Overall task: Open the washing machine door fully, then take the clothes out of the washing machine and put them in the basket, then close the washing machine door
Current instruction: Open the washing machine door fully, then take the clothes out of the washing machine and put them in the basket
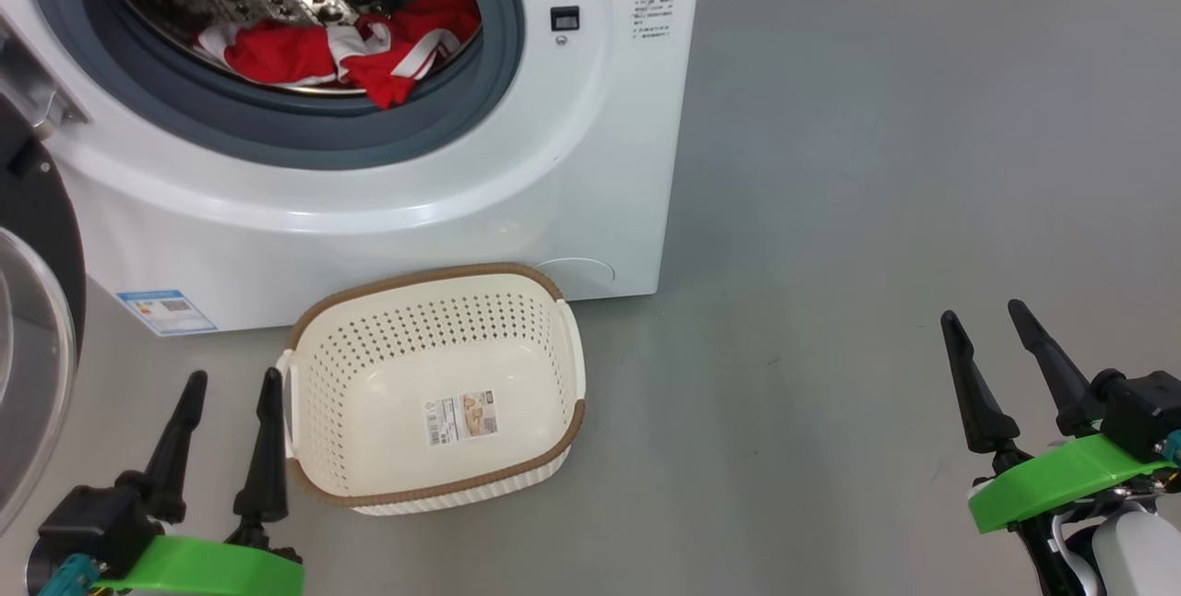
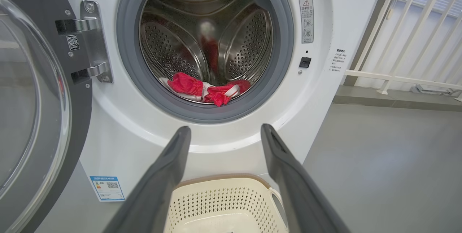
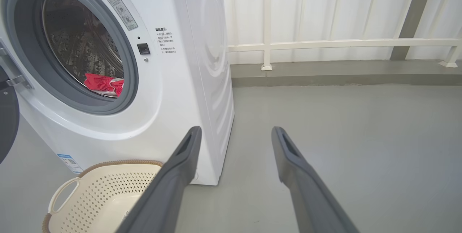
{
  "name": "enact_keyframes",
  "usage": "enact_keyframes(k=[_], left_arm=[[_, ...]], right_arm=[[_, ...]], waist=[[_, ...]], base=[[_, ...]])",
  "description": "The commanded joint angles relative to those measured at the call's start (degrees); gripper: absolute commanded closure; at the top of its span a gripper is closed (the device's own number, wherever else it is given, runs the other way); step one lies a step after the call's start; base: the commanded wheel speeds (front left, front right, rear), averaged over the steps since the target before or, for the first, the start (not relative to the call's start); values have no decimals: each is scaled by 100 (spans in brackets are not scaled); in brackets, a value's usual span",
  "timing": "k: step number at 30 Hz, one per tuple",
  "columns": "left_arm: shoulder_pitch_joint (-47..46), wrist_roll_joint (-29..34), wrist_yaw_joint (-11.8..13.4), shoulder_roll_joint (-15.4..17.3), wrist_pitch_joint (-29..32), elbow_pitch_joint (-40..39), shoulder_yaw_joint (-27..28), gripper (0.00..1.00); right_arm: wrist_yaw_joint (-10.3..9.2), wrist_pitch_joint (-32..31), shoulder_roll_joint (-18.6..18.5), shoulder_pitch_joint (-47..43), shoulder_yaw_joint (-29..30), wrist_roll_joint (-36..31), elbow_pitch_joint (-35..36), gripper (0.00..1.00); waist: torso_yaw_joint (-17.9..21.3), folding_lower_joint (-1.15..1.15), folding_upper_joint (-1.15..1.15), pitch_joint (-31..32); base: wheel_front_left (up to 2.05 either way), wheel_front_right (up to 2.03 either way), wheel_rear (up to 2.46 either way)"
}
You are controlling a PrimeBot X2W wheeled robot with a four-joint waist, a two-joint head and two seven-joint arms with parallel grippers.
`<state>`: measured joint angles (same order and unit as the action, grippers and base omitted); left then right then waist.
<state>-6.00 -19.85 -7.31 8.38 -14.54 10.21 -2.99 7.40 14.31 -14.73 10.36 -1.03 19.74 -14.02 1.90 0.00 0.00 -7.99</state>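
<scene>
Finding the washing machine door [image 2: 32, 99] hanging wide open at the left on its steel hinge [image 2: 92, 42], well clear of the opening. Noting the washing machine [image 1: 554, 162] standing on the grey floor [image 1: 876, 208], with its perforated drum [image 2: 202, 27] exposed inside the grey gasket [image 1: 277, 121] and a blue sticker [image 1: 166, 310] showing low on the front panel. Recording the clothes [image 1: 341, 47] lying in a red-and-white heap at the bottom front of the drum, one fold reaching onto the gasket lip. Observing the basket [image 1: 415, 328] sitting upright on the floor just in front of the machine's lower panel, a paper label [image 1: 461, 419] lying on its base. Logging the left gripper [image 1: 233, 376] hovering near the basket's left side, fingers spread apart and gripping nothing. Logging the right gripper [image 1: 981, 310] hanging well apart to the right over bare floor, fingers likewise spread and pinching nothing
</scene>
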Motion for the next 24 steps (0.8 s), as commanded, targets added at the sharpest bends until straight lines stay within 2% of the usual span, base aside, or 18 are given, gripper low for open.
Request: enact_keyframes(k=[1,24], left_arm=[[-61,-22,-17,87,-46,-179,182,0],[-61,44,-18,76,-46,-166,85,0]], right_arm=[[9,69,-66,-31,-77,-95,152,0],[9,69,-116,-38,-95,-111,127,0]], waist=[[-20,0,0,-5],[-147,0,0,52]], base=[[0,0,0],[0,0,0]])
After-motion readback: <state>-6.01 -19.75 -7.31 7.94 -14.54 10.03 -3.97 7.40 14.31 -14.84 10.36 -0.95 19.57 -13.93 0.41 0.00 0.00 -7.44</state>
